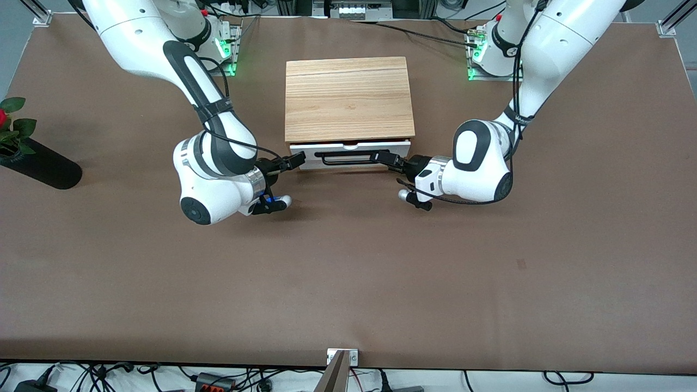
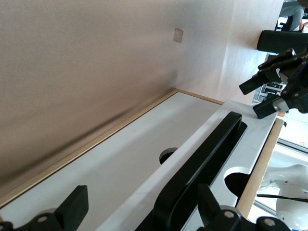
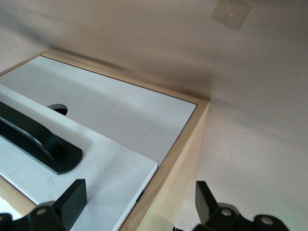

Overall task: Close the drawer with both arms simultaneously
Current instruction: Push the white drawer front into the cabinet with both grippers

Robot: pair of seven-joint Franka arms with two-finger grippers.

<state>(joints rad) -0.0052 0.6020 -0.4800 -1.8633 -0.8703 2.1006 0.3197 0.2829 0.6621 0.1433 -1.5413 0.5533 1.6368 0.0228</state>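
The drawer (image 1: 354,151) shows its white front and black bar handle (image 1: 346,159), standing a little out of the light-wood casing (image 1: 348,98); its inside is hidden. My right gripper (image 1: 295,160) is open at the front's end toward the right arm. In the right wrist view, my right gripper (image 3: 138,197) straddles the corner of the white front (image 3: 110,168) and the casing's edge (image 3: 180,163). My left gripper (image 1: 384,158) is open at the handle's other end. In the left wrist view, my left gripper (image 2: 142,204) straddles the handle (image 2: 202,159).
A black vase (image 1: 41,166) with a red rose (image 1: 4,117) lies at the right arm's end of the table. The brown table (image 1: 348,272) stretches wide toward the front camera. The right gripper also shows in the left wrist view (image 2: 272,89).
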